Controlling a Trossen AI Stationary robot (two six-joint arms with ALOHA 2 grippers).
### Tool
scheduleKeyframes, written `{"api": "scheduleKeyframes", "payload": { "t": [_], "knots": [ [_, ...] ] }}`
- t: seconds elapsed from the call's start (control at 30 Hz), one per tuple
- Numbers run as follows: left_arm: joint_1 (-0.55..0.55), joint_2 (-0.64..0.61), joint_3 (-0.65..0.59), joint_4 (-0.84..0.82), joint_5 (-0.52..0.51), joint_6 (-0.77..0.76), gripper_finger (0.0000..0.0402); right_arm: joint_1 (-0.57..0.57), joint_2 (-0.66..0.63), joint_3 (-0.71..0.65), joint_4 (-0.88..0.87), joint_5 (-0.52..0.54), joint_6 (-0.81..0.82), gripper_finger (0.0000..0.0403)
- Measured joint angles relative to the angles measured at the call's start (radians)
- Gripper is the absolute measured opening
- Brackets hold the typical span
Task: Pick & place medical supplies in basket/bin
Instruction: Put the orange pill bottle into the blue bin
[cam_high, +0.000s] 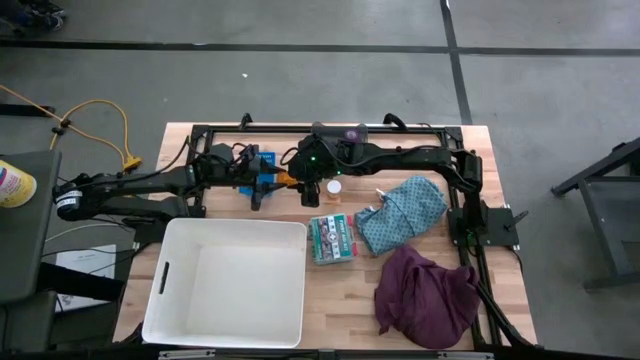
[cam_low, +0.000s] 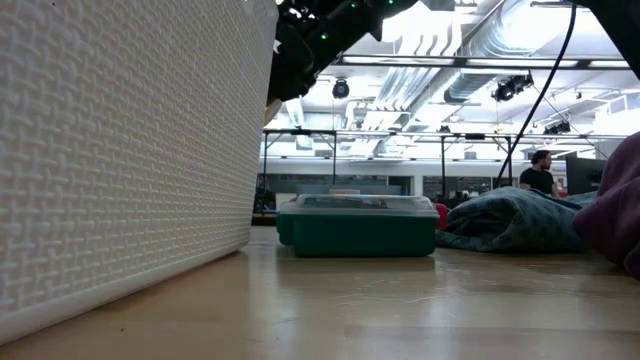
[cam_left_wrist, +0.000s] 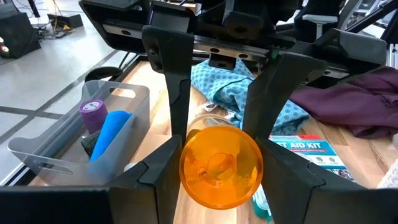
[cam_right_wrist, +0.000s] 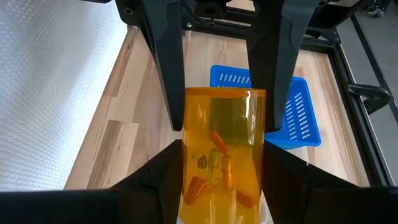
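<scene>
As the orange bottle is light, rigid and slick, we clamp it across its round body: our left tool (cam_left_wrist: 221, 168) grips it above the tabletop's (cam_high: 340, 300) far part, our right tool (cam_right_wrist: 222, 163) alongside.

Both dark arms reach toward each other along the far side of the worktop. The left tool (cam_left_wrist: 221, 165) has its two fingers pressed against the sides of an orange bottle (cam_left_wrist: 221, 168). The right tool (cam_right_wrist: 225, 124) likewise clamps the same orange bottle (cam_right_wrist: 224, 165) between its fingers.
</scene>
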Motion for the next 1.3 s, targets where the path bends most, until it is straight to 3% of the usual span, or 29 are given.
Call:
{"api": "scheduleKeyframes", "payload": {
  "t": [0.27,0.47,1.3],
  "knots": [
    [-0.001,0.000,0.000,-0.002,0.004,0.000,0.0173,0.015,0.000,0.000,-0.006,0.013,-0.002,0.0218],
    [0.000,0.000,0.000,0.000,-0.001,-0.002,0.0173,0.019,0.000,0.000,-0.008,0.081,-0.001,0.0247],
    [0.000,0.000,0.000,0.000,0.000,-0.003,0.0173,0.019,-0.041,-0.001,-0.023,0.082,0.020,0.0254]
  ]
}}
